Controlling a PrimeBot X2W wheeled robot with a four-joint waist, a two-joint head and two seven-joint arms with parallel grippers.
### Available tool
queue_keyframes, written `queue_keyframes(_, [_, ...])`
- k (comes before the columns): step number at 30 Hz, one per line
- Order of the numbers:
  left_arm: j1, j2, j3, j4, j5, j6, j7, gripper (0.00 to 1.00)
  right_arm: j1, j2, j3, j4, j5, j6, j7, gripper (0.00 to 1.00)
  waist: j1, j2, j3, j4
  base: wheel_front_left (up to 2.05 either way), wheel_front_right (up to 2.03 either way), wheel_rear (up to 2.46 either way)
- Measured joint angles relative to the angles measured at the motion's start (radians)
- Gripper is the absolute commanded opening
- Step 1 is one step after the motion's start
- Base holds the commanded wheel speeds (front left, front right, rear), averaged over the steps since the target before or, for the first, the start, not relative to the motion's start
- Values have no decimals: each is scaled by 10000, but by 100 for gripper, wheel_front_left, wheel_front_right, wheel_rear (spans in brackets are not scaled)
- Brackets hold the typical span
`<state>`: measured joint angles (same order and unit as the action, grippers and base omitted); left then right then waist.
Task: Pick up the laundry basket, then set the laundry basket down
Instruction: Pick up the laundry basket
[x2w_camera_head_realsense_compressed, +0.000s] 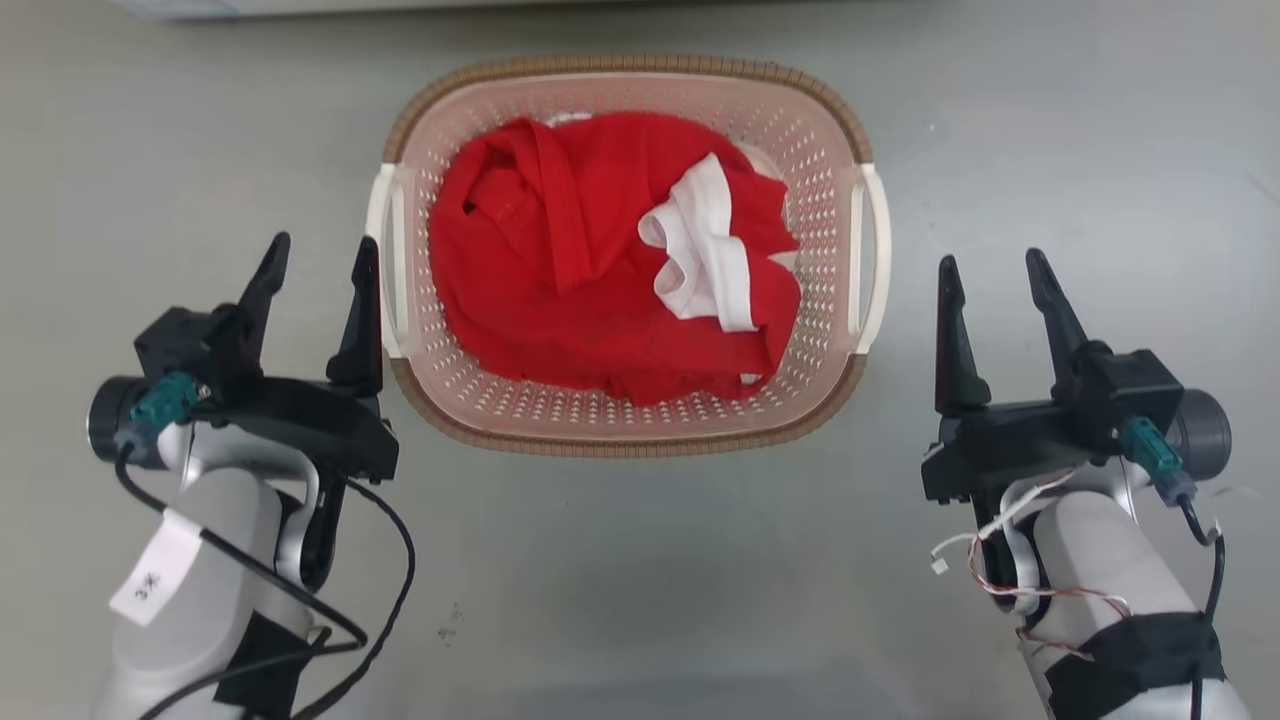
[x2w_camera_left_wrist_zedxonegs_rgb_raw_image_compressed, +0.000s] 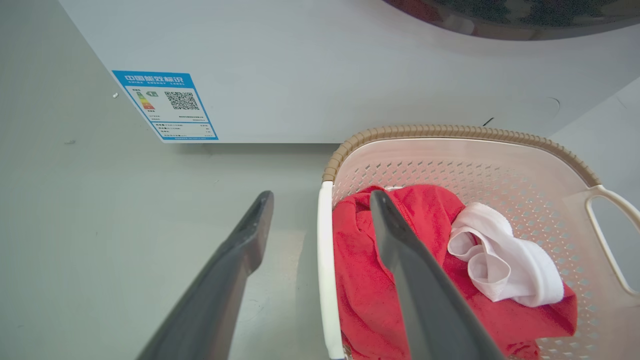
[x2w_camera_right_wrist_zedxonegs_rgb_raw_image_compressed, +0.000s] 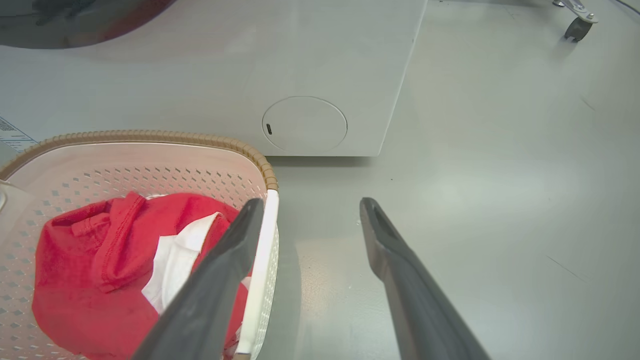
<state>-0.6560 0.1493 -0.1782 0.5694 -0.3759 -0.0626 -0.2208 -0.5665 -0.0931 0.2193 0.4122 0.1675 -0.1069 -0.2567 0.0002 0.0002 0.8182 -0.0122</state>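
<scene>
Bright, even, diffuse light; I see only faint shadow on the floor (x2w_camera_head_realsense_compressed: 640, 600) at six o'clock, pale sheen beside my right fingers (x2w_camera_right_wrist_zedxonegs_rgb_raw_image_compressed: 400, 285), everything sharp.

The left hand (x2w_camera_head_realsense_compressed: 322, 248) sits at about 8 o'clock in the head view. Its two dark fingers (x2w_camera_head_realsense_compressed: 260, 285) are spread well apart and lean a little toward 1 o'clock. The right hand (x2w_camera_head_realsense_compressed: 990, 262) mirrors it at about 4 o'clock, fingers likewise parted and leaning slightly toward 11 o'clock. Each hand rises from a pale forearm: the left forearm (x2w_camera_head_realsense_compressed: 195, 630) at 7 o'clock, the right forearm (x2w_camera_head_realsense_compressed: 1120, 560) at 5 o'clock.
</scene>
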Motion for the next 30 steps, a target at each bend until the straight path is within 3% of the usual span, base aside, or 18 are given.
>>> queue_keyframes(12, [-1298,38,-267,1350,-63,-362,238,100,-1294,178,474,1442,-2,4,-107,100,-1,0,1354,-16,0,0,0])
queue_keyframes(30, [-3177,-190,-993,3323,-458,-621,1335,100,-3276,261,1900,3787,614,73,470,100,-2,-1,1576,128,0,0,0])
